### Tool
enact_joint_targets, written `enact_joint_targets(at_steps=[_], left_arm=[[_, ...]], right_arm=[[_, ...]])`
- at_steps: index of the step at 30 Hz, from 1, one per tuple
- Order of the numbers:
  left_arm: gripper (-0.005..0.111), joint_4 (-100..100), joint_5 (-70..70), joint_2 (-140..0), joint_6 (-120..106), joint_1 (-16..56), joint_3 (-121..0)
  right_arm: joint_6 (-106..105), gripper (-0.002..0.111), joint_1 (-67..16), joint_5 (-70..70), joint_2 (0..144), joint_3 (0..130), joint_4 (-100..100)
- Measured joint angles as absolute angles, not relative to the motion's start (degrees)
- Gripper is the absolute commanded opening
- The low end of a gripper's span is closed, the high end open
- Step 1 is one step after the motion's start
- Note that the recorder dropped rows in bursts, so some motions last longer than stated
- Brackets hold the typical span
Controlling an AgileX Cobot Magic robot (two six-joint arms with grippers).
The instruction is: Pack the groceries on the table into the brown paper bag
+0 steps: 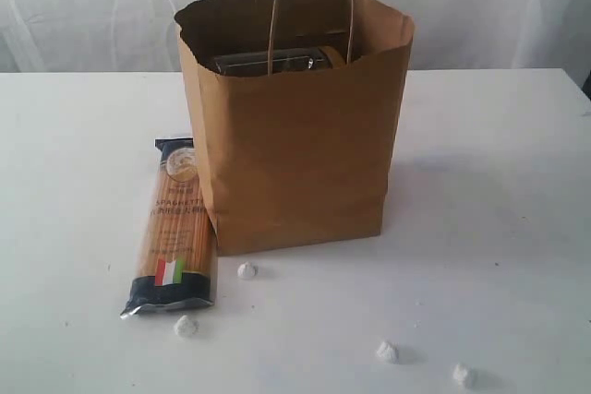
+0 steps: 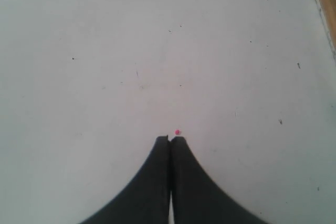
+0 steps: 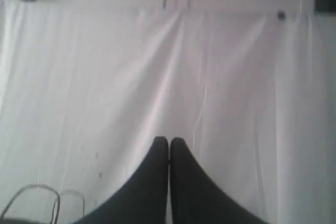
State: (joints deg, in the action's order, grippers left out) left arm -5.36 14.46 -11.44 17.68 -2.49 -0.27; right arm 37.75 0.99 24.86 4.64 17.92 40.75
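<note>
White table (image 1: pixel 499 182) bears the spaghetti packet (image 1: pixel 174 228) flat just left of the brown paper bag (image 1: pixel 295 154), long axis toward the camera, likely nearer the left gripper (image 2: pixel 169 139), closed empty like the right gripper (image 3: pixel 168 140).

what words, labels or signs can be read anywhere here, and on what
"SPAGHETTI": faint, on the long dark-blue and clear spaghetti packet.
Smaller line under it and the round emblem above: too blurred to read.
Green-white-red flag sign, no words, on the same packet.
Tall brown paper bag: no print shows.
</note>
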Motion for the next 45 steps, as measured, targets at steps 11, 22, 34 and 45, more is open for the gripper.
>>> enact_joint_targets(at_steps=[11,22,34,45], left_arm=[[0.000,-5.4,14.5,-11.4,17.7,-2.5,-0.3],[0.000,-5.4,14.5,-11.4,17.7,-2.5,-0.3],[0.000,-5.4,14.5,-11.4,17.7,-2.5,-0.3],[0.000,-5.4,14.5,-11.4,17.7,-2.5,-0.3]], right_arm=[[8.1,0.000,1.0,30.3,0.1,1.7,8.3],[4.1,0.000,-1.5,-10.9,0.1,0.2,-0.9],[-5.9,0.000,-2.0,-18.4,0.1,0.1,-7.6],[-6.0,0.000,-2.0,-18.5,0.1,0.1,-7.6]])
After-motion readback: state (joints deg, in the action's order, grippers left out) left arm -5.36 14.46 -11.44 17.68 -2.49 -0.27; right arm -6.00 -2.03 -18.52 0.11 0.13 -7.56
